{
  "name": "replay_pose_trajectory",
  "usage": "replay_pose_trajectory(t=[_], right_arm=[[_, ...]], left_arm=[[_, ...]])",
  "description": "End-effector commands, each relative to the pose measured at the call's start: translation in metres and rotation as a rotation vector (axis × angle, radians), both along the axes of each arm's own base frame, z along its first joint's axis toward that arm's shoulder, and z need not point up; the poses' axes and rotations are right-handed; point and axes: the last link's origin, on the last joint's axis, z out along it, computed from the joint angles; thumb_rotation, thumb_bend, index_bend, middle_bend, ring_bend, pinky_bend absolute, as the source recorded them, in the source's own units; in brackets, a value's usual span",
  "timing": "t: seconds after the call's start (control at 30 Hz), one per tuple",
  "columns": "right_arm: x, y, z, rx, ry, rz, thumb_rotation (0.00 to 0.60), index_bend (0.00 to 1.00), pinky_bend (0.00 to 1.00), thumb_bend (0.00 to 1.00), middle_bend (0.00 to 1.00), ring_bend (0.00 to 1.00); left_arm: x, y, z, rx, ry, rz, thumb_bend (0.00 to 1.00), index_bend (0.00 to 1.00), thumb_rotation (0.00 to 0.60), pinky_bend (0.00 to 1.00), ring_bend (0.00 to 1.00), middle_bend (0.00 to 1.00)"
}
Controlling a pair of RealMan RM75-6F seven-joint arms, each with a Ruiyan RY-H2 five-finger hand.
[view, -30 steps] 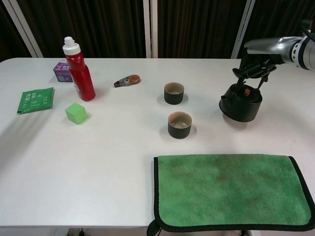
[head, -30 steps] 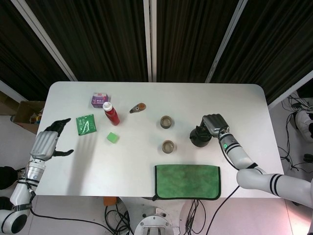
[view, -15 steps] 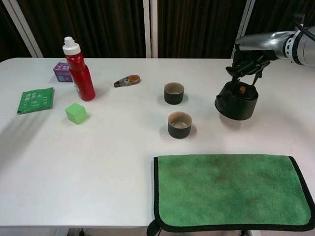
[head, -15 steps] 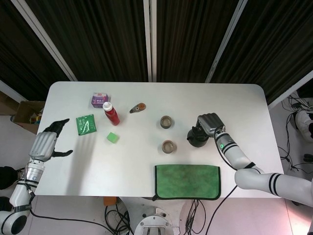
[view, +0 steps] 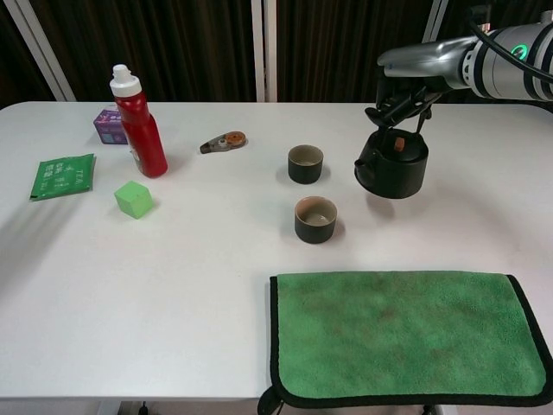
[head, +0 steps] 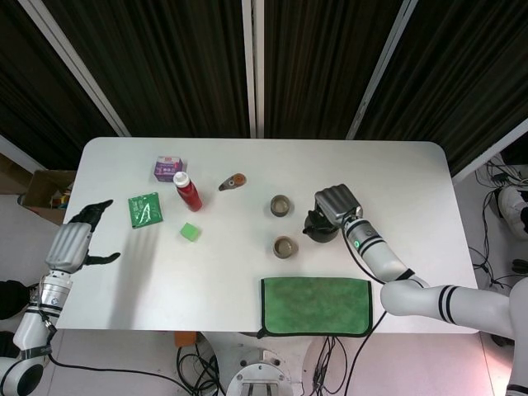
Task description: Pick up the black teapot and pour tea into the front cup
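Nearest the robot, at six o'clock on the white table (view: 173,285), lies the green cloth (view: 406,333), unmoved across the last second. Just beyond it stands the front cup (view: 315,220), upright and, as far as the chest view shows, with no tea in it yet; the rear cup (view: 305,163) sits behind it toward twelve o'clock.

The change is at three o'clock of the cups. The right hand (view: 406,91) grips the black teapot (view: 391,164) from above by its handle, fingers curled around it, and has carried it leftward: a second ago the pot was already lifted, a little further to the right, now it hangs off the table with its shadow beneath it, close beside the rear cup and at about two o'clock of the front cup. The pot looks close to level, spout toward the cups. Pickup appears done; what remains, by my reading, is a short move nearer and a tilt over the front cup.

Far off at nine o'clock, the left hand (head: 76,241) hovers with its fingers apart, holding nothing, near the green packet (view: 62,175), green cube (view: 134,199) and red bottle (view: 139,122).
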Motion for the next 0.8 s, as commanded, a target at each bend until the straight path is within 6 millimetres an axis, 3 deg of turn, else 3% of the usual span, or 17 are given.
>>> replay_pose_trajectory(t=[0.03,0.33,0.8], right_arm=[[0.011,0.001,-0.004,0.007,0.026,0.027,0.462,1.0,0.81,0.73,1.0,1.0],[0.032,0.004,-0.017,0.024,0.091,0.083,0.463,1.0,0.81,0.72,1.0,1.0],[0.046,0.005,-0.024,0.025,0.161,0.132,0.472,1.0,0.81,0.73,1.0,1.0]], left_arm=[[0.0,0.0,0.0,0.002,-0.002,-0.001,0.03,0.1,0.6,0.26,0.13,0.13],[-0.001,0.0,0.005,0.018,-0.009,-0.006,0.03,0.1,0.6,0.26,0.13,0.13],[-0.001,0.0,0.005,0.021,-0.015,-0.009,0.03,0.1,0.6,0.26,0.13,0.13]])
